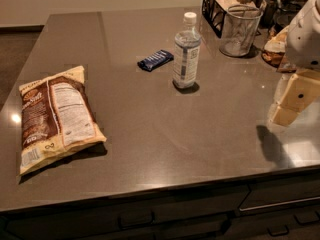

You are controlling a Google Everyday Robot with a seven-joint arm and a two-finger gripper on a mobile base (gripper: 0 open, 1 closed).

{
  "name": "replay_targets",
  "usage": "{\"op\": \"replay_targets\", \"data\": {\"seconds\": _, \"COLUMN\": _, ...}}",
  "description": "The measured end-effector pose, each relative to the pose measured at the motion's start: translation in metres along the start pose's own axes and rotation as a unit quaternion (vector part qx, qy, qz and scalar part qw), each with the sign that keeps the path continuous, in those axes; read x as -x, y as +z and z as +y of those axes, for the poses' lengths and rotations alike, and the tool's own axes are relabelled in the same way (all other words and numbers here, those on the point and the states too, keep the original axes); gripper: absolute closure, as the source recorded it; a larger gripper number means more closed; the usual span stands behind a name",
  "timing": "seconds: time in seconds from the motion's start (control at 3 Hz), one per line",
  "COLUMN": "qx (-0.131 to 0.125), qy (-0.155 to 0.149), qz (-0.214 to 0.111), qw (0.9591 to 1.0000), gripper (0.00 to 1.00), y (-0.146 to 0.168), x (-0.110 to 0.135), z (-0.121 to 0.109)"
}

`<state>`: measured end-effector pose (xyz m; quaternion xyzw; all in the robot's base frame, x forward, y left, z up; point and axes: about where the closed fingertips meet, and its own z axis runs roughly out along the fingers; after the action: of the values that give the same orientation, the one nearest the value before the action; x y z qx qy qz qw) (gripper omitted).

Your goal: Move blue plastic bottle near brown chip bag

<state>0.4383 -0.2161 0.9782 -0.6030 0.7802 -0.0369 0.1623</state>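
Note:
The blue plastic bottle stands upright on the grey counter, clear with a white cap and pale label, right of centre toward the back. The brown chip bag lies flat at the left, nutrition panel up, near the front edge. My gripper hangs at the right edge of the view, above the counter's right front part, well to the right of the bottle and far from the bag. It holds nothing that I can see.
A small dark blue snack bar lies just left of the bottle. A wire mesh cup and a black wire basket stand at the back right. The counter's front edge runs above the drawers.

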Motion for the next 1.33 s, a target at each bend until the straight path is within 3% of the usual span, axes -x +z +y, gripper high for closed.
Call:
{"op": "replay_targets", "data": {"seconds": 0.33, "qx": 0.001, "qy": -0.005, "qz": 0.001, "qw": 1.0000, "gripper": 0.00, "y": 0.000, "x": 0.004, "z": -0.003}}
{"op": "replay_targets", "data": {"seconds": 0.67, "qx": 0.023, "qy": -0.010, "qz": -0.024, "qw": 0.9994, "gripper": 0.00, "y": 0.008, "x": 0.020, "z": -0.014}}
{"op": "replay_targets", "data": {"seconds": 1.0, "qx": 0.027, "qy": 0.016, "qz": -0.068, "qw": 0.9972, "gripper": 0.00, "y": 0.017, "x": 0.038, "z": -0.035}}
{"op": "replay_targets", "data": {"seconds": 1.33, "qx": 0.012, "qy": 0.062, "qz": -0.102, "qw": 0.9928, "gripper": 0.00, "y": 0.026, "x": 0.054, "z": -0.057}}
